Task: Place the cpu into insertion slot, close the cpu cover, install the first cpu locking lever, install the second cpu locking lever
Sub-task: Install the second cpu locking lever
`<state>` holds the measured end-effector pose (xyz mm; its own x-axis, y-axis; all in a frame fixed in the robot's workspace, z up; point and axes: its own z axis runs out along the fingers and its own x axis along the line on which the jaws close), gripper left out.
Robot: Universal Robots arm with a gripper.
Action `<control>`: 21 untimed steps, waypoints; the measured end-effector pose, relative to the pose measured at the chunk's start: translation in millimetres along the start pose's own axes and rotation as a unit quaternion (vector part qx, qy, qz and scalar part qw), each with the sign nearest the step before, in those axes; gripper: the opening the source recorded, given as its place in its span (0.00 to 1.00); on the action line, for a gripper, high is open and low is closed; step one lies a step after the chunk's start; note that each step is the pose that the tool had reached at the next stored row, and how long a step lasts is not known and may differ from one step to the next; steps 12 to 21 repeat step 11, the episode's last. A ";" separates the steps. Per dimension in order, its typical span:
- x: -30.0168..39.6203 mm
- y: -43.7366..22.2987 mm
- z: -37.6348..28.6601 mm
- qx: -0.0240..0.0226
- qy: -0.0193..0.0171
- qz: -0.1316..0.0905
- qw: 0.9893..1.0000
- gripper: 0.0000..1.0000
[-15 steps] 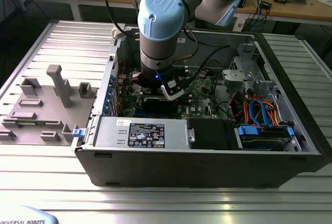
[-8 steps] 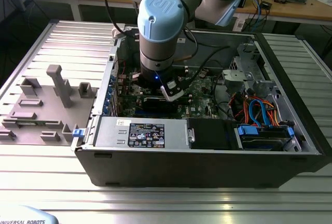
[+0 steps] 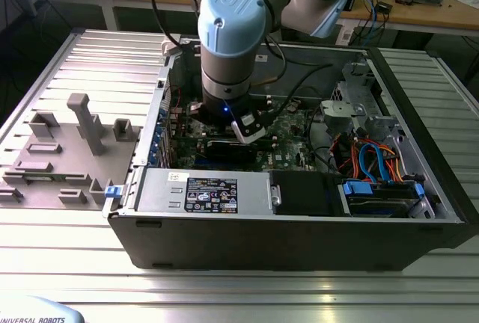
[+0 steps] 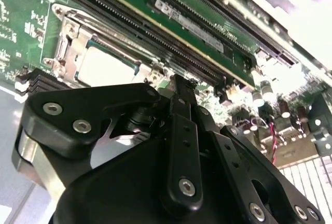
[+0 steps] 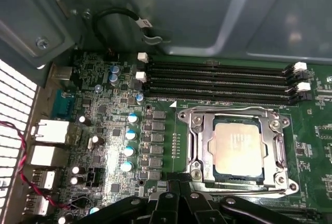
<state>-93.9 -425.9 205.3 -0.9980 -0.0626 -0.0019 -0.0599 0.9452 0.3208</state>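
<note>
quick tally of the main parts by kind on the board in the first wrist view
Silver-grey square cpu: 1
Silver metal cpu cover frame around it: 1
Long black memory slots: 4
Black robot tool: 1
Total: 7

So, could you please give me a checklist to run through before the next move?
1. The cpu lies flat in the insertion slot: ok.
2. The cpu cover is lowered around the chip: ok.
3. Both locking levers are latched: cannot tell.
4. The hand is inside the computer case, close beside the slot: ok.
5. The chip's top is unobstructed in the first wrist view: ok.
</note>
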 end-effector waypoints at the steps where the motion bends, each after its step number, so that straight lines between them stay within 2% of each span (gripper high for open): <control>1: 0.0 0.9 -2.7 0.000 0.000 0.000 1.000 0.11; 3: 0.1 2.4 -7.0 0.000 0.000 0.000 1.000 0.11; 21: 0.1 3.0 -9.0 0.000 0.000 0.000 1.000 0.11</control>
